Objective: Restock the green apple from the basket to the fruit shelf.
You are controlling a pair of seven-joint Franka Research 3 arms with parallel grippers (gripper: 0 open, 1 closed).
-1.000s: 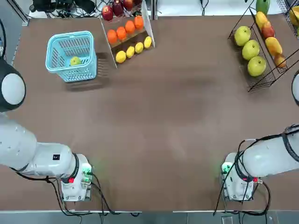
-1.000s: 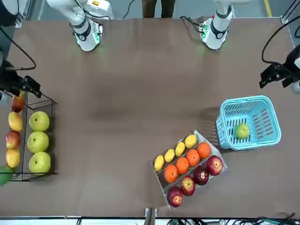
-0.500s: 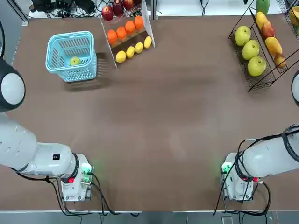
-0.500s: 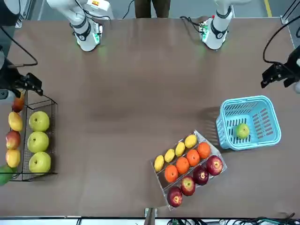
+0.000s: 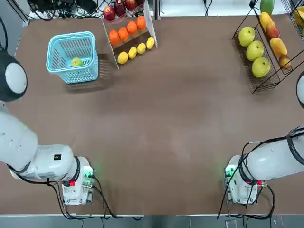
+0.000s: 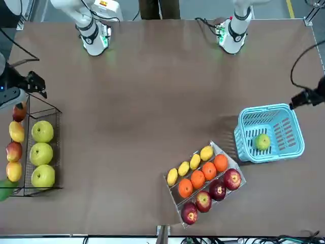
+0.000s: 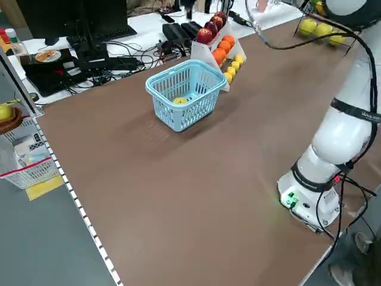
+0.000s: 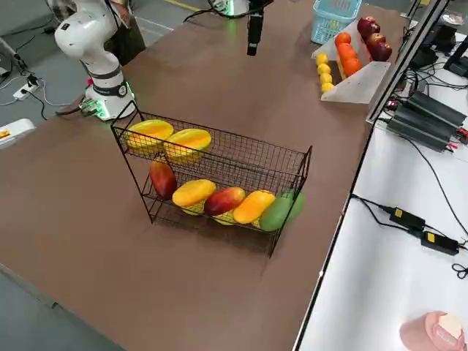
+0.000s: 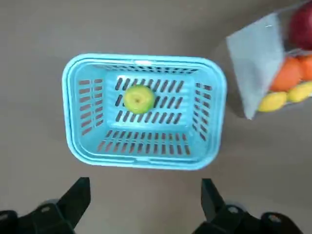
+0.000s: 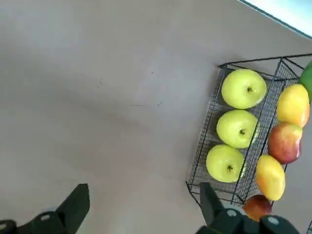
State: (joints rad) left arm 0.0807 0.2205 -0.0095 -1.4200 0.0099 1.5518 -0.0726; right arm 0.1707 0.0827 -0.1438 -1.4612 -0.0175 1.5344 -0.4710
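Both grippers [image 9: 141, 204] [image 10: 141, 207] agape, raised.

Black wire fruit shelf [image 8: 219, 172] w/ mangoes [image 8: 191, 193], green apples; white stand [image 8: 358, 77] beyond.

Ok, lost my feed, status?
Left gripper open, above the basket. Right gripper open, near the fruit shelf. Green apple in basket, nothing blocking.

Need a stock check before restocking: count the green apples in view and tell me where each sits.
4. One green apple lies in the blue basket. Three more sit in a row on the black wire shelf. Others could be hidden behind other fruit.
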